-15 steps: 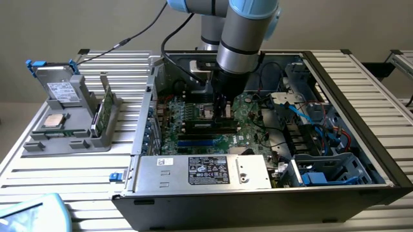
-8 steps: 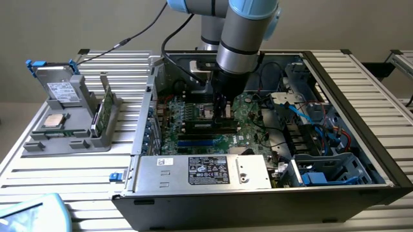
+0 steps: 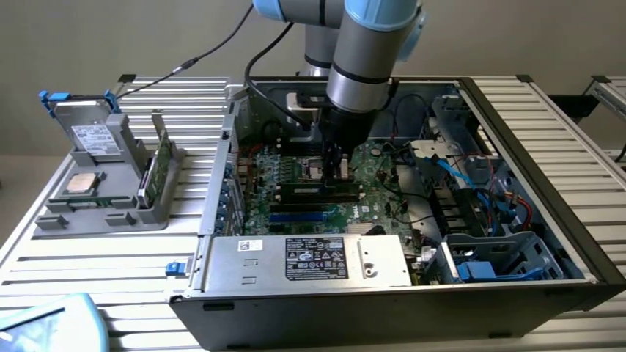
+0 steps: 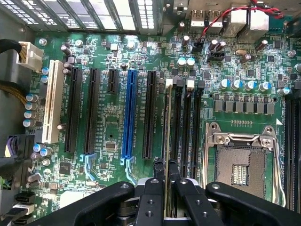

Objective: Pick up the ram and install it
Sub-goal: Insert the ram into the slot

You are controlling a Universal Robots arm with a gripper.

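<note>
Your claw (image 4: 168, 188) is closed on the ram (image 4: 168, 132), with one finger (image 4: 154, 193) pressed on each flat face. In the wrist view you see the stick edge-on, as a thin line running away from the claw. It is lined up along the memory slots (image 4: 182, 122), over the one nearest the black expansion slot (image 4: 149, 113). That puts it between the blue slot (image 4: 128, 113) and the open processor socket (image 4: 240, 160). Whether its bottom edge is already in the slot or just above it, you cannot tell from these views.

In the exterior view your arm (image 3: 362, 66) reaches straight down into the open computer case (image 3: 533, 125). The claw (image 3: 338, 167) is low over the middle of the motherboard (image 3: 293, 172), beside the socket. The silver power supply (image 3: 308, 260) fills the near side of the case.

The case lies on the slatted metal counter (image 3: 117, 257). On the exterior view's left, well apart from the claw, a gray holder (image 3: 98, 216) sits on the counter. It carries a hard drive (image 3: 93, 136) propped up at the back and a square silvery chip (image 3: 80, 183) lying flat. A second green stick (image 3: 157, 172) stands on edge along the side of the holder nearest the case.
</note>
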